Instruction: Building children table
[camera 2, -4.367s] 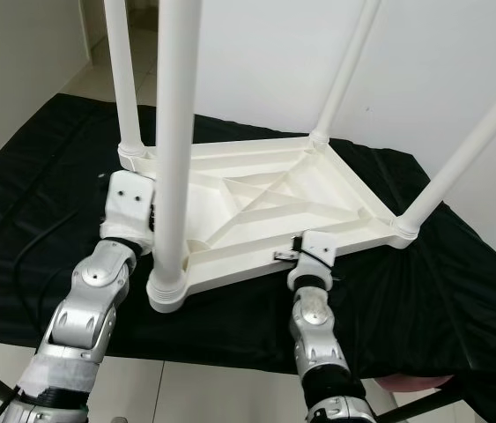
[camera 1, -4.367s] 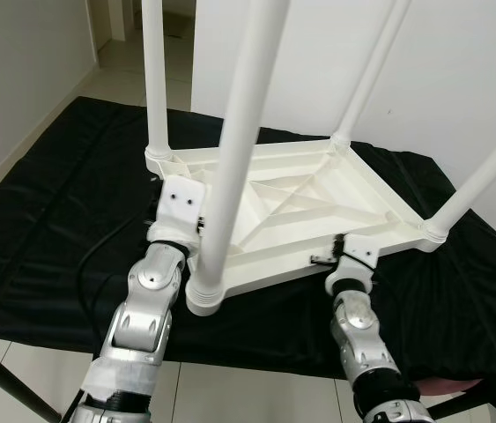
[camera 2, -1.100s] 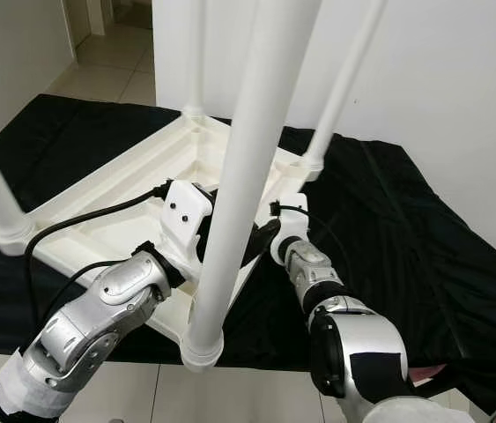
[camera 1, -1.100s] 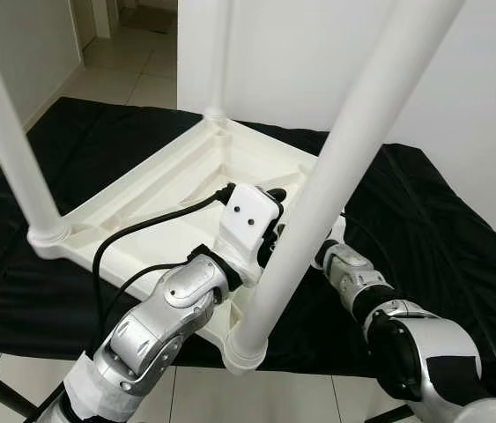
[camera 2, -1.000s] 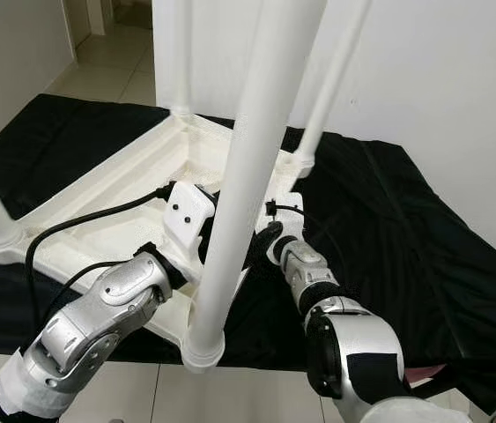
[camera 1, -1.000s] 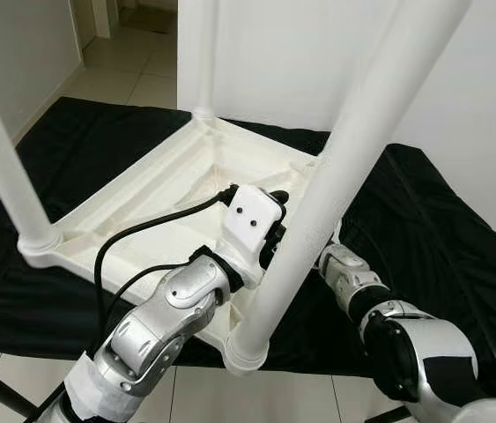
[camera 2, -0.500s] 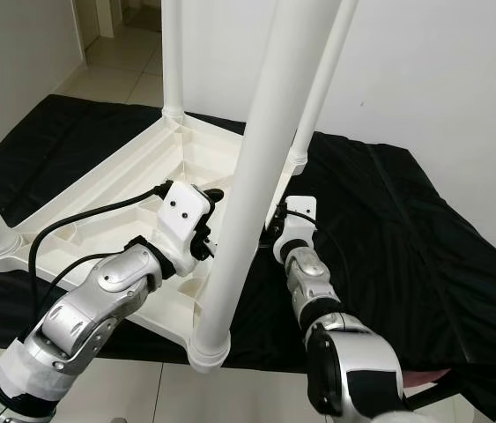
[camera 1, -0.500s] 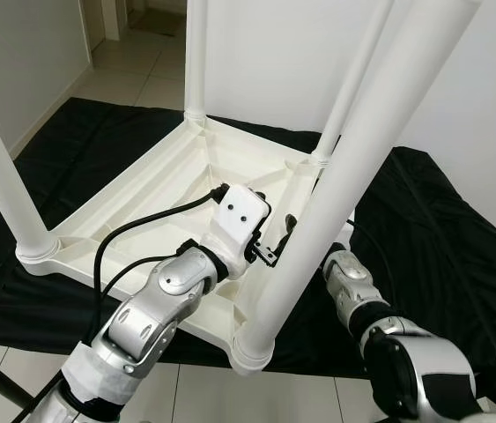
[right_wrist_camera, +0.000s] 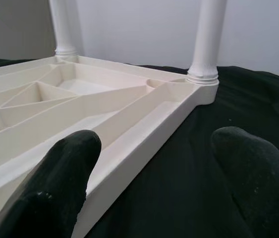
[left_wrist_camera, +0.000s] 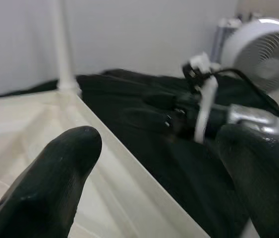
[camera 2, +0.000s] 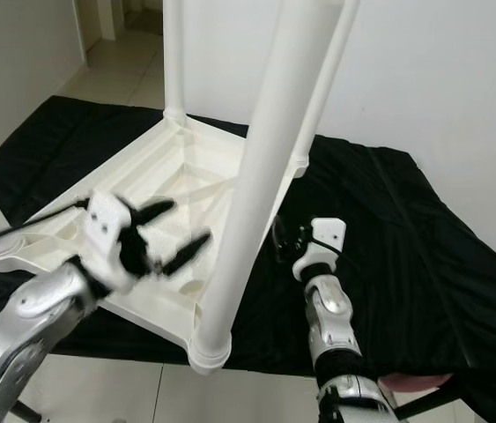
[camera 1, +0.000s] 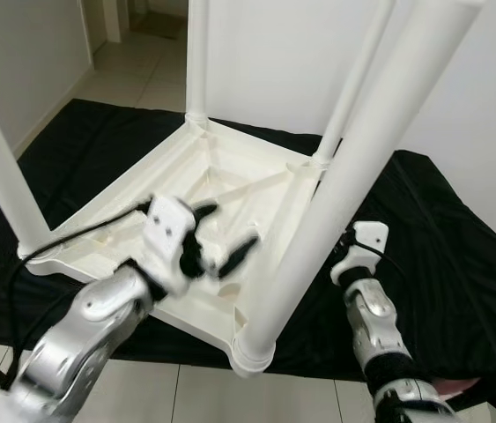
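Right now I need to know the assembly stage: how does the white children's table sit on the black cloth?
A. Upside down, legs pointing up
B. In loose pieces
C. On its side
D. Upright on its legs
A: the tabletop lies ribbed underside up with four legs rising from its corners.

One upturned table [camera 1: 196, 189], four legs [camera 1: 344, 189] (all white).

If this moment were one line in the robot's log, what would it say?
table: upside down on black cloth, four legs fitted | left tool: open above underside | right tool: open beside table edge | holding: nothing
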Controlling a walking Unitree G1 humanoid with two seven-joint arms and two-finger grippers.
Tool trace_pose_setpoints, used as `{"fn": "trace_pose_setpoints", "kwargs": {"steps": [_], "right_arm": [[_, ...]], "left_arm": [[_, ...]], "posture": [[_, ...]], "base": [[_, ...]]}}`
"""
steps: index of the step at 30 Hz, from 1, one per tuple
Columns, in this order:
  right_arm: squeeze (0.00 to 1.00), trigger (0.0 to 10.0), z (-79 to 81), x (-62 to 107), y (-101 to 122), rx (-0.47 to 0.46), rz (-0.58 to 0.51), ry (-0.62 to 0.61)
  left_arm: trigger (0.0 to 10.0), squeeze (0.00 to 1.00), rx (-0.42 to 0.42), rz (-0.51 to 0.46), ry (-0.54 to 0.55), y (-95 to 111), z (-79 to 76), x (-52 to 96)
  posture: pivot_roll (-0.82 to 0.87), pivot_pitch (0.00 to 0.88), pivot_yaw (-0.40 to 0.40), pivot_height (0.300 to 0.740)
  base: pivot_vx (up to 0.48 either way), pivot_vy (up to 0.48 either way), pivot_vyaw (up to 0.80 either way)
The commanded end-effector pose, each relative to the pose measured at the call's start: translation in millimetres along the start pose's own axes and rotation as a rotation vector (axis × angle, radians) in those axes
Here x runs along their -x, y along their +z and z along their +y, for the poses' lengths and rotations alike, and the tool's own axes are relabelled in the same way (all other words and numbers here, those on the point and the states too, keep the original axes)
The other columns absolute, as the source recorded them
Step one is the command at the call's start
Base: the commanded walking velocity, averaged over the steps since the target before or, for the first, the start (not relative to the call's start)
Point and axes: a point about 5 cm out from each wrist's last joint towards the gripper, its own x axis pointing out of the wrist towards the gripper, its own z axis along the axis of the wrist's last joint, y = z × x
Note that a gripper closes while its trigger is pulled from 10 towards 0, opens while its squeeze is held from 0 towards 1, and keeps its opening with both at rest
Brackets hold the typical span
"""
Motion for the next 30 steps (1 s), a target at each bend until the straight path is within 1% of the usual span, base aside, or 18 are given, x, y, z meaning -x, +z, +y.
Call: {"fn": "trace_pose_setpoints", "kwargs": {"steps": [1,2,3,4,5,6,8,9,12,19,30], "right_arm": [[0.00,10.0,-11.9,4.4,3.4,0.020,0.003,-0.013],[0.00,10.0,-11.9,4.4,3.4,0.020,0.003,-0.013],[0.00,10.0,-17.5,5.7,6.0,0.037,0.000,-0.018],[0.00,10.0,-17.5,5.7,6.0,0.037,0.000,-0.018],[0.00,10.0,-21.9,6.7,8.3,0.050,-0.004,-0.022],[0.00,10.0,-25.5,7.7,10.9,0.055,-0.005,-0.025],[0.00,10.0,-25.5,7.7,10.9,0.055,-0.005,-0.025],[0.00,10.0,-28.8,7.7,15.6,0.057,-0.006,-0.025],[0.00,10.0,-29.1,7.9,17.1,0.057,-0.005,-0.024],[0.00,10.0,-23.2,5.8,20.3,0.048,0.002,-0.005],[0.00,10.0,-24.6,7.1,19.9,0.046,0.017,-0.008]], "left_arm": [[10.0,0.00,-0.016,0.068,-0.069,-9.1,-7.9,6.3],[10.0,0.00,-0.016,0.068,-0.069,-9.1,-7.9,6.3],[10.0,0.00,-0.023,0.104,-0.090,-14.9,-9.5,11.7],[10.0,0.00,-0.023,0.104,-0.090,-14.9,-9.5,11.7],[10.0,0.00,-0.032,0.124,-0.100,-18.2,-10.1,15.1],[10.0,0.00,-0.026,0.128,-0.103,-18.9,-9.9,16.5],[10.0,0.00,-0.026,0.128,-0.103,-18.9,-9.9,16.5],[10.0,0.00,-0.020,0.113,-0.103,-16.2,-10.4,15.8],[10.0,0.00,-0.020,0.109,-0.103,-15.0,-10.8,15.8],[10.0,0.00,-0.009,0.092,-0.119,-11.6,-13.3,18.6],[10.0,0.00,-0.019,0.090,-0.119,-9.7,-12.7,20.2]], "posture": [[0.05,0.000,-0.131,0.740],[0.05,0.000,-0.131,0.740],[0.05,0.000,-0.133,0.740],[0.05,0.000,-0.133,0.740],[0.05,0.000,-0.131,0.740],[0.05,0.000,-0.132,0.740],[0.05,0.000,-0.132,0.740],[0.06,0.000,-0.136,0.740],[0.06,0.000,-0.136,0.740],[0.07,0.000,-0.146,0.740],[0.08,0.000,-0.140,0.740]], "base": [[0.000,0.000,0.00],[0.000,0.000,0.00],[0.000,0.000,0.00],[0.000,0.000,0.00],[0.000,0.000,0.00],[0.000,0.000,0.00],[0.000,0.000,0.00],[0.000,0.000,0.00],[0.000,0.000,0.00],[0.000,0.000,0.00],[0.000,0.000,0.00]]}}
